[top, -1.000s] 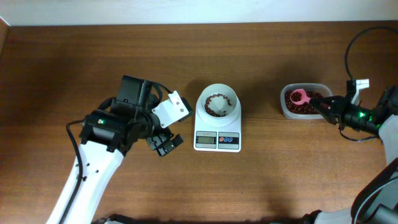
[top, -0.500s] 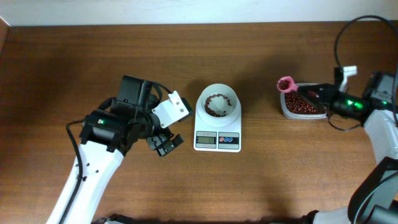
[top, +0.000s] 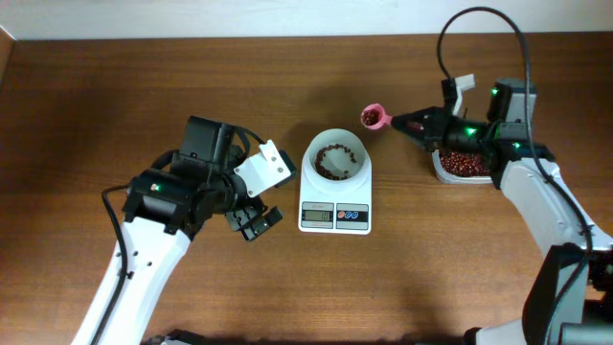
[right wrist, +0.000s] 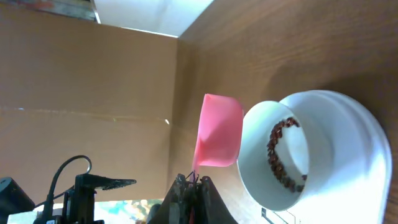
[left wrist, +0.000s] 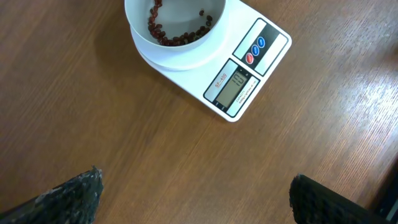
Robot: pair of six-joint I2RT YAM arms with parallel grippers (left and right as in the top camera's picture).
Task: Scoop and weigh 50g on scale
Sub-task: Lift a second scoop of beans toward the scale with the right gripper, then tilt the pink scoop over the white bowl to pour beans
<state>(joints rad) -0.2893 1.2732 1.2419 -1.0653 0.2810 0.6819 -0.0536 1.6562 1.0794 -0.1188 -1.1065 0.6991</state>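
Observation:
The white scale (top: 334, 217) stands mid-table with its round bowl (top: 356, 172) on top, and a thin layer of dark red-brown beans (top: 332, 161) lies in the bowl. My right gripper (top: 407, 123) is shut on the handle of a pink scoop (top: 373, 117). The scoop holds beans and hovers just up and right of the bowl. The right wrist view shows the scoop (right wrist: 217, 130) beside the bowl's rim (right wrist: 298, 149). My left gripper (top: 254, 222) hangs open and empty left of the scale. Its view shows the scale's display (left wrist: 236, 84) and the bowl (left wrist: 177, 28).
A clear plastic tub (top: 465, 165) full of beans sits right of the scale, under my right arm. The right arm's black cable arcs above it. Bare wooden table lies between my left fingertips (left wrist: 68, 199).
My right arm has lifted the pink scoop out of the tub and carried it left, close to the bowl. The left arm has not moved.

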